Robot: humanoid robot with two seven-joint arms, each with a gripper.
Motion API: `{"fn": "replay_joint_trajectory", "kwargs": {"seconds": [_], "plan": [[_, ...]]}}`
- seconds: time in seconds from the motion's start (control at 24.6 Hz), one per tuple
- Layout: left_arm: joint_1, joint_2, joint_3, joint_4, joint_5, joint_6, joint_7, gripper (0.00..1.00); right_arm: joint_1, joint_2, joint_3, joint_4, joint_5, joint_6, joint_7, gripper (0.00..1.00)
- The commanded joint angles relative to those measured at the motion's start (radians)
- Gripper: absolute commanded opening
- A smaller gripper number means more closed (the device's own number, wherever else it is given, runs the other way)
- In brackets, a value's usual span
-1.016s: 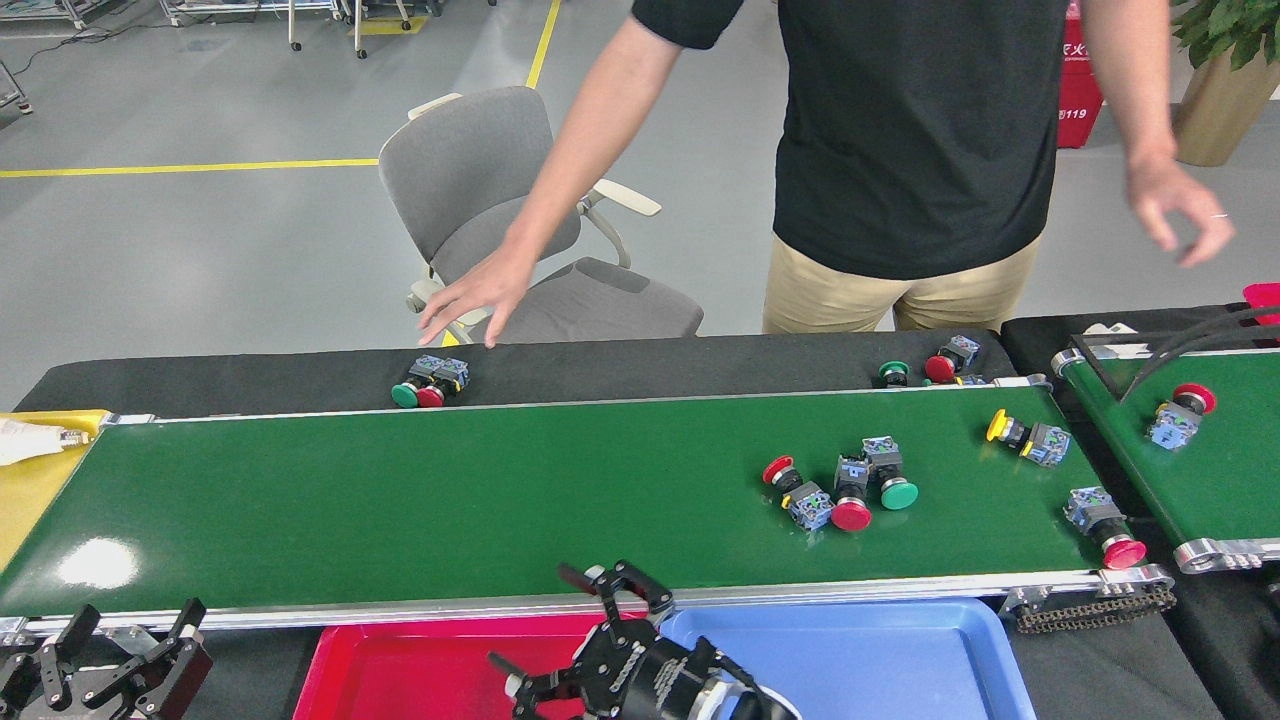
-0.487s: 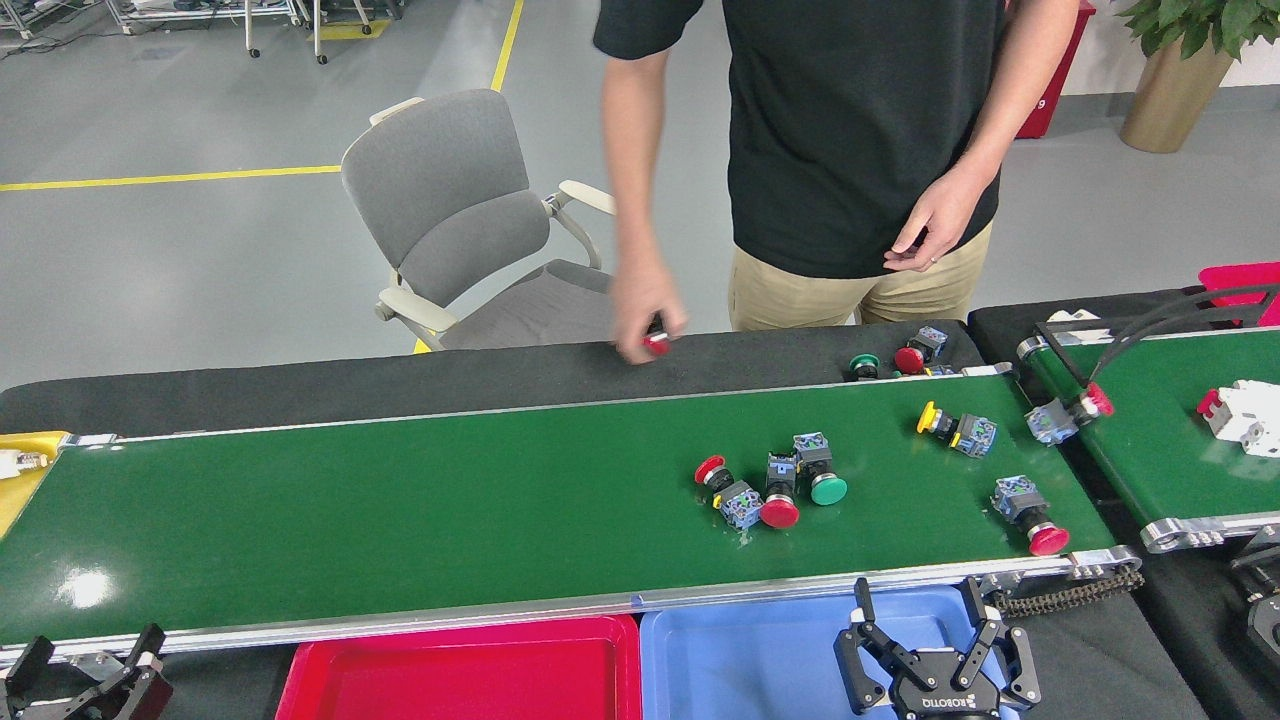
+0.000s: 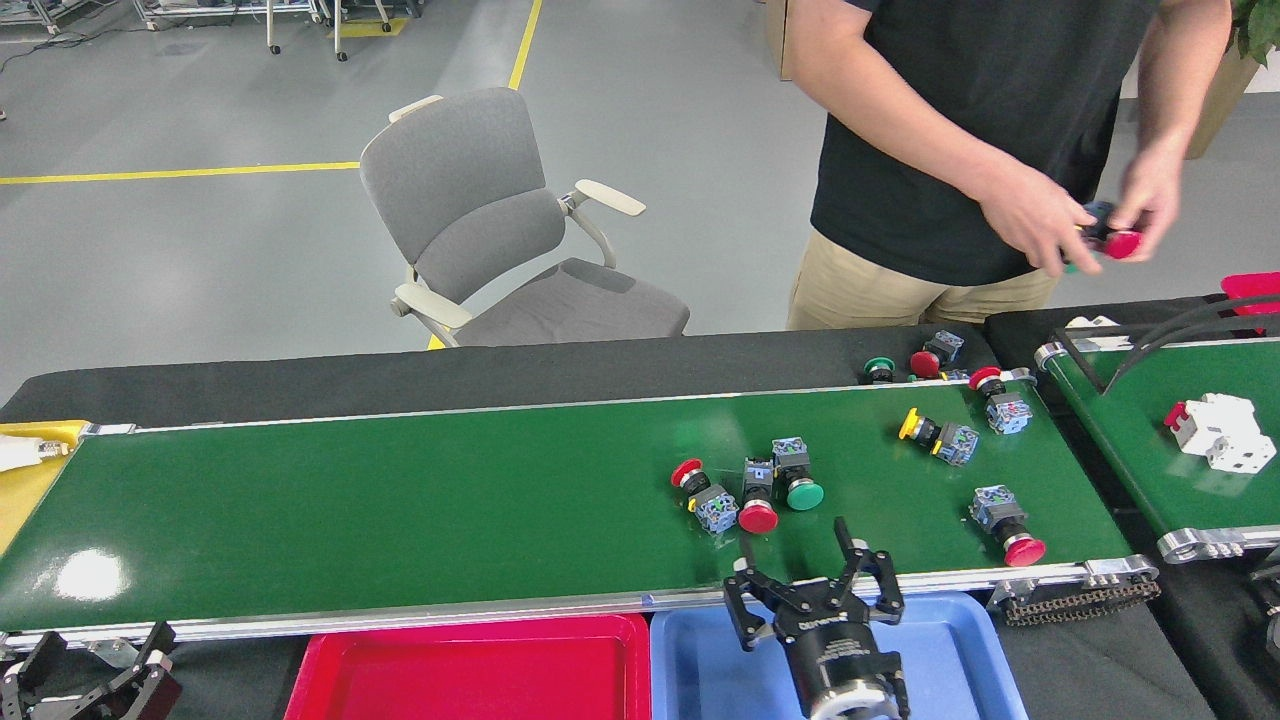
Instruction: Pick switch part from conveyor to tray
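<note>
Since the previous frame: right claw (image 3: 812, 580) shifted left and up to the belt's near rail; the person's hands moved right and came together at waist height.

Lower edge, centre: right claw, black, fingers spread, released, empty, over the near silver rail and the blue plastic tray (image 3: 950, 650).
Lower edge, left of that: red plastic tray (image 3: 470, 670), touching the blue one.
Lower left corner: left claw (image 3: 90, 680), partly cut by the frame; spread.
Mid frame: long glossy green conveyor belt with silver aluminium rails (image 3: 400, 500).
On it, right of centre: cluster of three switch parts (image 3: 750, 485), two red-capped and one green-capped, touching or nearly so.
Further right on the belt: red-capped switch part near the near rail (image 3: 1005, 525); yellow-capped switch part (image 3: 938, 435); red-capped switch part at the far right corner (image 3: 1000, 400).
Right edge: shorter angled green belt (image 3: 1130, 430) carrying a white block-shaped part (image 3: 1220, 430).
Beyond the far rail: black-covered desk (image 3: 500, 365) with two more loose switch parts (image 3: 910, 362).
Upper right: person in a black shirt (image 3: 960, 120), both hands holding a red-capped part (image 3: 1115, 240).
Upper centre: grey office chair (image 3: 500, 230).
</note>
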Motion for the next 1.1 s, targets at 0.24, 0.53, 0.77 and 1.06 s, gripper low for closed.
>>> {"fn": "replay_joint_trajectory", "kwargs": {"seconds": [0.24, 0.53, 0.77, 1.06], "plan": [[-0.029, 0.014, 0.003, 0.001, -0.007, -0.002, 0.004, 1.00, -0.109, 0.059, 0.070, 0.087, -0.005, -0.013, 0.072, 0.98], [-0.046, 0.016, -0.001, 0.011, -0.012, 0.000, 0.004, 1.00, -0.250, 0.088, 0.122, 0.267, -0.077, -0.037, 0.072, 0.98], [-0.139, 0.017, -0.077, 0.087, -0.014, 0.000, 0.004, 1.00, -0.344, 0.090, 0.172, 0.394, -0.164, -0.039, 0.067, 0.71], [-0.145, 0.022, -0.097, 0.093, -0.026, 0.000, 0.004, 1.00, -0.344, 0.090, 0.205, 0.379, -0.163, -0.042, 0.063, 0.08]]}}
